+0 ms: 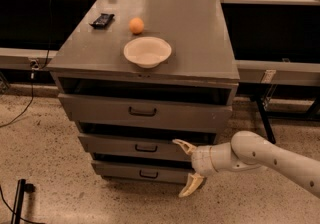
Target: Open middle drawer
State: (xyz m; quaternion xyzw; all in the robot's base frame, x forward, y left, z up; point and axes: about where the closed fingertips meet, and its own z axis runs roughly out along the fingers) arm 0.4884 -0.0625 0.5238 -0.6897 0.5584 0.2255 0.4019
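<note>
Speckled floor (50, 178) surrounds a grey cabinet (200, 43) whose middle drawer (115, 144), second of three, looks stiff and weighty (metal), best hooked at its handle (146, 148); the gripper (186, 167) gapes wide and empty nearby.

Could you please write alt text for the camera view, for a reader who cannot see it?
The robot's tool, fingers spread open, hangs at the right end of the middle drawer of a grey three-drawer cabinet, away from its centre handle. On top sit a white bowl, an orange and a dark packet.
</note>
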